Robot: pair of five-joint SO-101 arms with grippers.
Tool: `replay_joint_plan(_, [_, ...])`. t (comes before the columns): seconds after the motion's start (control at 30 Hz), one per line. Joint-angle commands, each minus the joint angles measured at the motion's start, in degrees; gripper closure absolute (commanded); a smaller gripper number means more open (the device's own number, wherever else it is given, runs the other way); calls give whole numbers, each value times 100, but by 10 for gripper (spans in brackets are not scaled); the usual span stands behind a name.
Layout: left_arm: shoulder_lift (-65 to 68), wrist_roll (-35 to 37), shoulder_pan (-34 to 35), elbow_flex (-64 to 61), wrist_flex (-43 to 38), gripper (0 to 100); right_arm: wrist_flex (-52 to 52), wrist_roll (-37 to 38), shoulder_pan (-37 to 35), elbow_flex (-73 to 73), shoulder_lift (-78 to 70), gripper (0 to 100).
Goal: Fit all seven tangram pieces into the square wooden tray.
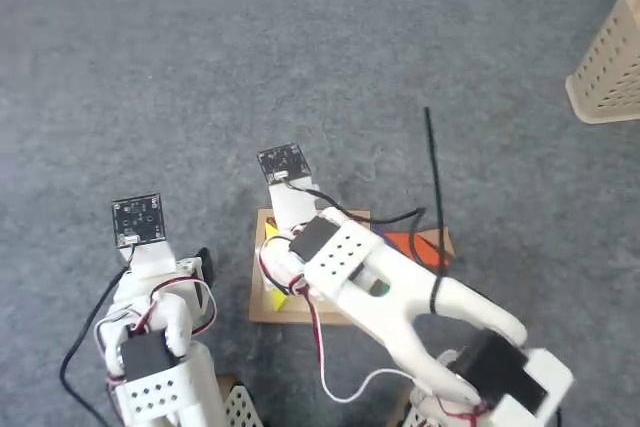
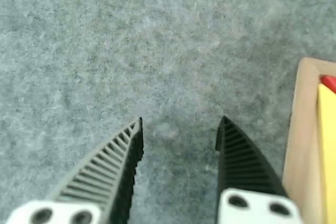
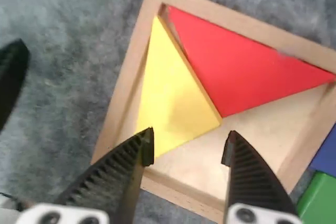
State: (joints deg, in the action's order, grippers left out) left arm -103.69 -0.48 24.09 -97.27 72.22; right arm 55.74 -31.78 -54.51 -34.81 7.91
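Right wrist view: right gripper (image 3: pixel 189 132), fingers spread, above the yellow triangle (image 3: pixel 170 98); closing could shove it over the red triangle (image 1: pixel 412 243), three o'clock from overhead.

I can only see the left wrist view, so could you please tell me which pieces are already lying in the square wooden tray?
Observer: A large yellow triangle and a large red triangle lie flat in the square wooden tray, edge to edge.
Operator: Thank you. Where is the other arm?
Observer: The right pincer hangs open above the tray's unfilled part, next to the yellow triangle.
Operator: Are any loose pieces nearby?
Observer: A blue piece and a green piece lie just outside one corner of the tray.
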Motion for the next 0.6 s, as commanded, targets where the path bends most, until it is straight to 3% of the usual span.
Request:
replay_joint_plan(0.0, [-79,-26,-9,75,26,784,-233,334,119,-149,760,786])
replay_joint_plan(0.3, [-79,-26,-9,75,26,784,-1657,1064,119,-1116,954,786])
replay_joint_plan(0.43, [-79,-26,-9,75,26,784,-1727,1099,119,-1160,954,796])
replay_joint_plan(0.57, [-79,-26,-9,75,26,784,-1745,1178,84,-1160,945,872])
